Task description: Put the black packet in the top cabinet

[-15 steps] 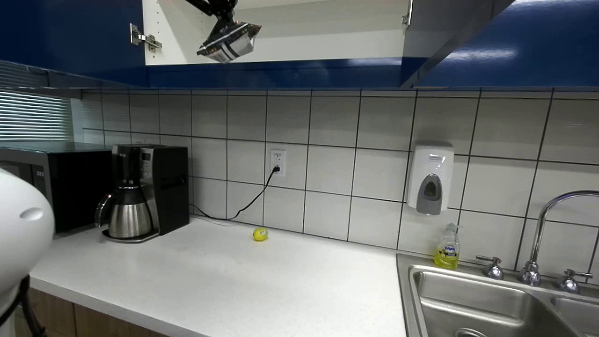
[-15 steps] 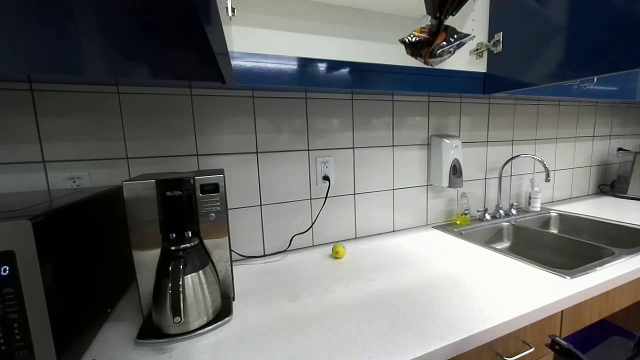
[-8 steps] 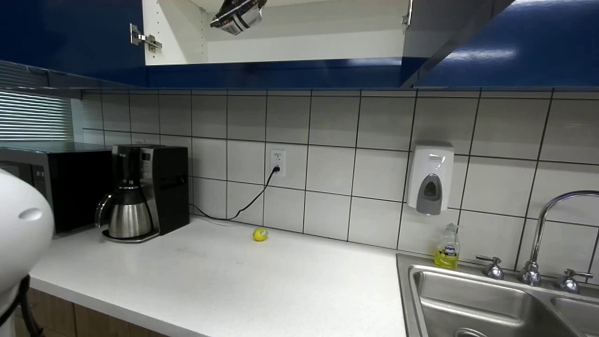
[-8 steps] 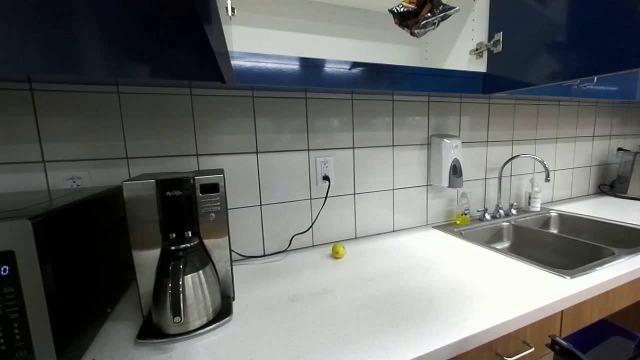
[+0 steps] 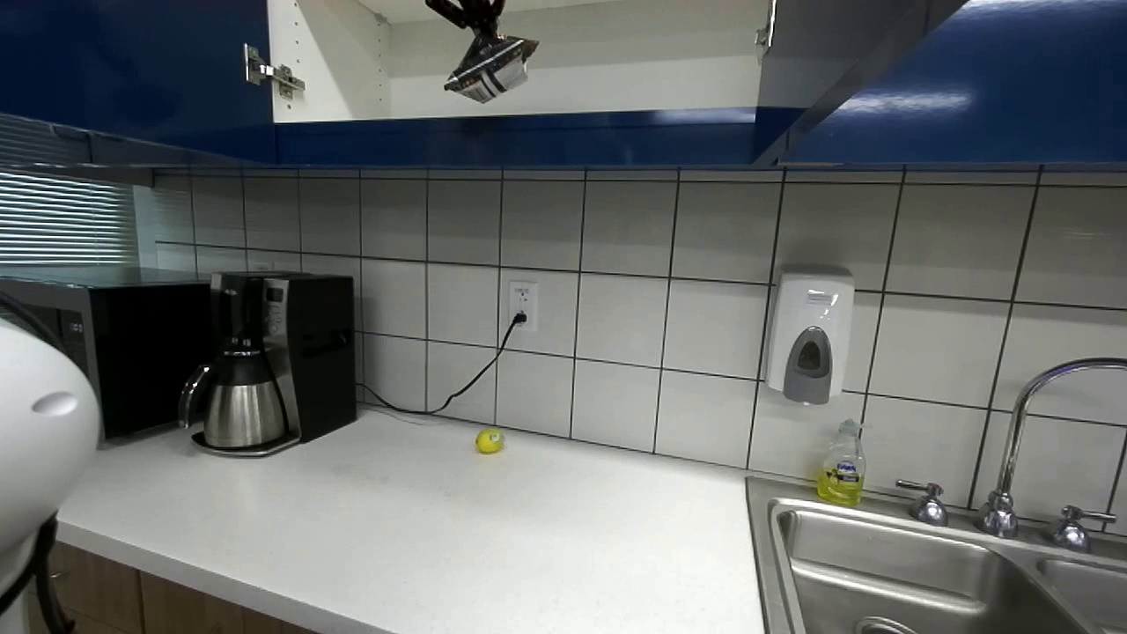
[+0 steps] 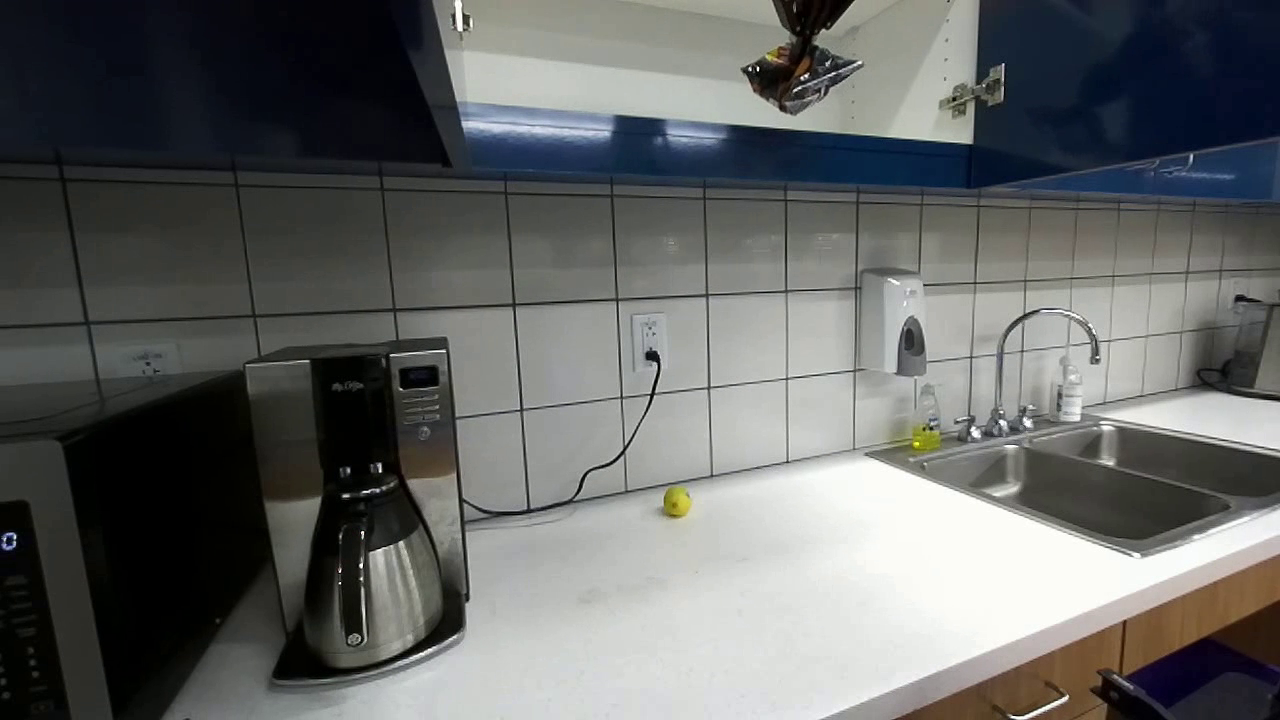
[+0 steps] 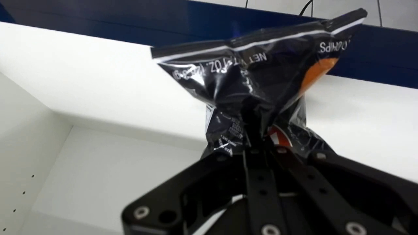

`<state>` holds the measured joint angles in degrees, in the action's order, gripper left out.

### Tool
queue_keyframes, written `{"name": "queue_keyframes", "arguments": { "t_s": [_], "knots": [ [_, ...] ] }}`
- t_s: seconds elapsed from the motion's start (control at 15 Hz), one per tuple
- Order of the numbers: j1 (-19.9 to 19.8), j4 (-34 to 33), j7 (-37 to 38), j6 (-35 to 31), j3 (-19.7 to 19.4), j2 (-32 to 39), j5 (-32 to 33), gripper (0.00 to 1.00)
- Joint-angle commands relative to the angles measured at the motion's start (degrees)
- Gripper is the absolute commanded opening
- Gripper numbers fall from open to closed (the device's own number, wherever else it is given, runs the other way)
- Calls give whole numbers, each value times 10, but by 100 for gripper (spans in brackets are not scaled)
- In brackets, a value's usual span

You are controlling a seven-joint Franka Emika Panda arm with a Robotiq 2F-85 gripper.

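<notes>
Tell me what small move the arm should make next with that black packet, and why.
I'd probably ease the pincer slightly deeper into the open top cabinet, without letting go. It pinches the black packet, which shows above the blue bottom edge in both exterior views, but whether the packet lies fully inside that edge can't be told.

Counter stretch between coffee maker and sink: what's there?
Between coffee maker and sink: a small yellow round object on the counter, plus the black cord rising to the wall outlet. Both exterior views.
</notes>
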<state>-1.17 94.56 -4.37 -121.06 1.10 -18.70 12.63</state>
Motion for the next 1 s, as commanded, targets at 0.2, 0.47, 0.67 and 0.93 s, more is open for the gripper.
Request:
{"name": "queue_keyframes", "arguments": {
  "t_s": [0.2,0.47,0.67,0.93],
  "knots": [
    [-4,-91,60,-18,11,94,25,0],
    [1,-123,65,-45,10,131,28,0],
    [3,-151,68,-55,9,159,33,0],
    [6,-183,71,-55,9,196,35,0]
  ]
}}
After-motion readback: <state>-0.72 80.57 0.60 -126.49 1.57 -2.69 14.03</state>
